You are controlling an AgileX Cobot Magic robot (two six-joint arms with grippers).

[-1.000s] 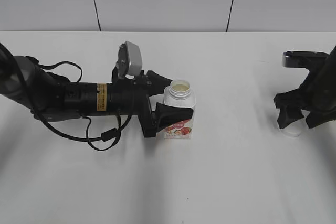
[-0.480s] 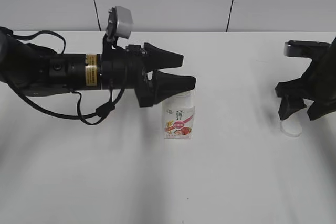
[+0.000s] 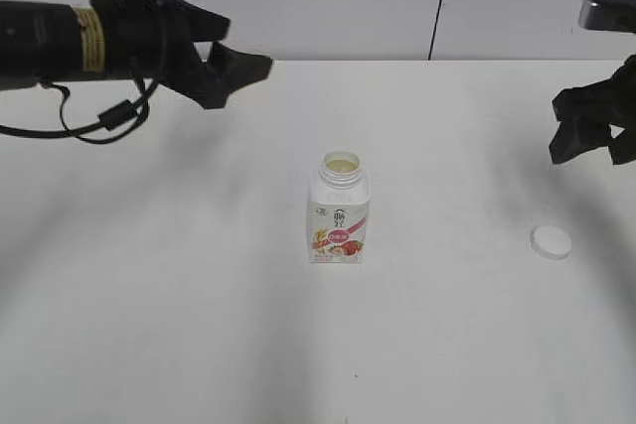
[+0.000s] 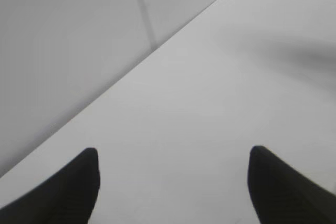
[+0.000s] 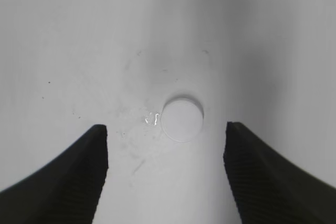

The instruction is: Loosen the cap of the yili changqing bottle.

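One squat white bottle — uncapped, strawberry label.

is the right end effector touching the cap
Apart. The right wrist view shows the cap lying on the table with clear space to both fingers of the open right end effector.

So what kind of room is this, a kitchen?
Probably a robot test bench, not a kitchen: a bare white table, plain grey wall panels, and just one bottle with its cap off.

We see the left arm black, yellow-banded, trailing a looped black cable; both grippers' fingers matte black, tapered.
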